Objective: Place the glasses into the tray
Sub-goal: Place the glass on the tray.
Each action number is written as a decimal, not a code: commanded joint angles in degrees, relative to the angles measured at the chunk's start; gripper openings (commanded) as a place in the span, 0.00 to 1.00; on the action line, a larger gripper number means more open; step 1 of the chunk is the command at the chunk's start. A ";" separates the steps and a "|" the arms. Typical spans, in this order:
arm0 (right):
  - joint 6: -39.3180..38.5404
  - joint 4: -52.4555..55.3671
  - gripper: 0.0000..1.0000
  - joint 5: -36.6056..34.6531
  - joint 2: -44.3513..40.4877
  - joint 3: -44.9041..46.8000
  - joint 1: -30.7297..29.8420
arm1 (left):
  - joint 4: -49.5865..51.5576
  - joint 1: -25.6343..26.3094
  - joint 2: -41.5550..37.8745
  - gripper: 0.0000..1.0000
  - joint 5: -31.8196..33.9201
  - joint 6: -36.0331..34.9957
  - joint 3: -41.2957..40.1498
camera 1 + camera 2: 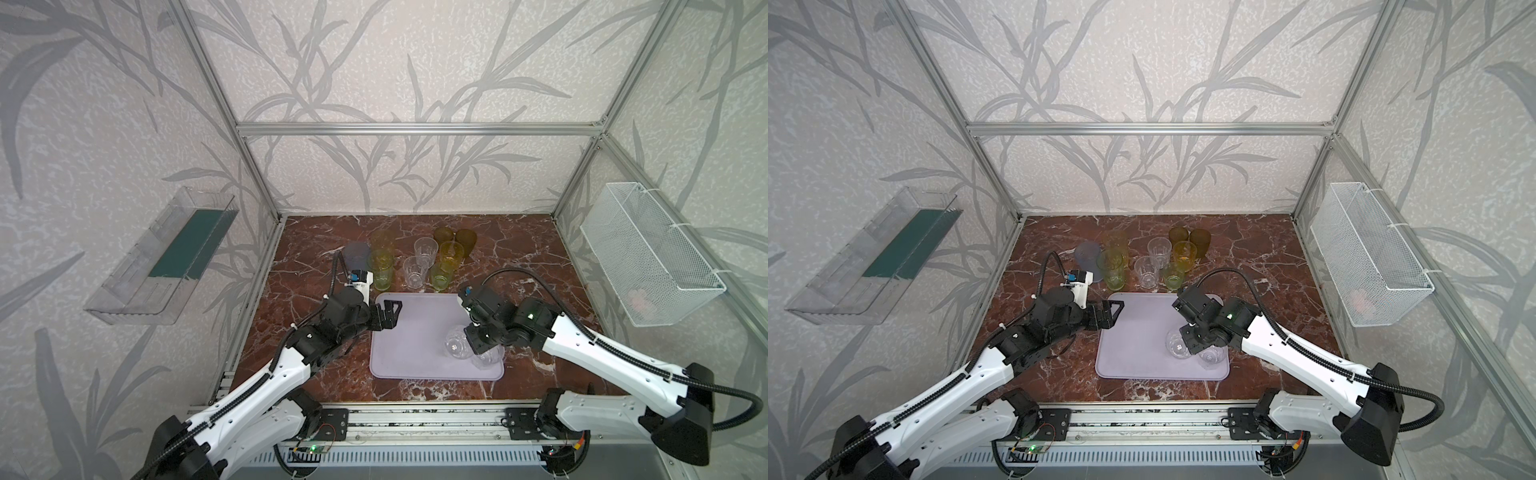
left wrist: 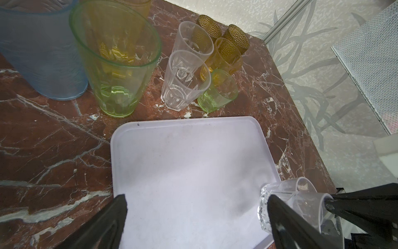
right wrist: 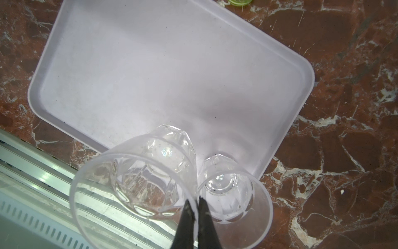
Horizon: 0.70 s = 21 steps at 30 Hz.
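Lilac plastic, flat and low-rimmed, the tray [image 1: 415,324] lies on the red-brown marble table [image 1: 536,257] near its front edge, between the two arms. The right pincer [image 3: 195,208] is pressed together on the rim of a clear faceted tumbler [image 3: 137,183], pinching its wall. That tumbler hangs tilted over the tray's near right corner; whether its base touches the tray I cannot tell. Just beside it a second clear tumbler [image 3: 232,189] stands upright on the tray in that same corner, the two rims nearly meeting.

The left pincer [image 1: 386,318] is spread wide with nothing between its fingers, above the tray's left edge near the far corner.

The other glasses stand on the table beyond the tray's far edge. On the left are a tall blue-grey tumbler [image 1: 357,255], a tall yellow tumbler [image 1: 382,240] and a tall green tumbler [image 1: 381,272], close together. In the middle are two clear tumblers [image 1: 426,251]. To the right are two amber tumblers [image 1: 466,242] at the back, a short yellow tumbler [image 1: 451,254] and a short green tumbler [image 1: 441,277], the last nearest the tray
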<state>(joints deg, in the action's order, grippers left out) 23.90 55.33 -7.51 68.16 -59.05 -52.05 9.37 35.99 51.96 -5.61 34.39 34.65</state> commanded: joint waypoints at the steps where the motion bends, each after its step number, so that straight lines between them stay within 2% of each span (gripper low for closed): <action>1: 1.42 0.25 0.00 -1.27 0.77 0.33 -1.46 | -0.92 -0.01 0.32 0.99 0.25 -0.42 1.03; 21: 3.25 -1.04 0.00 0.00 5.68 1.65 -3.23 | -0.01 0.02 -1.60 0.99 1.31 -0.21 -0.55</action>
<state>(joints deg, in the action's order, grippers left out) 26.15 54.72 -7.49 73.36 -57.91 -54.83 9.21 35.99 51.55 -5.52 34.26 34.63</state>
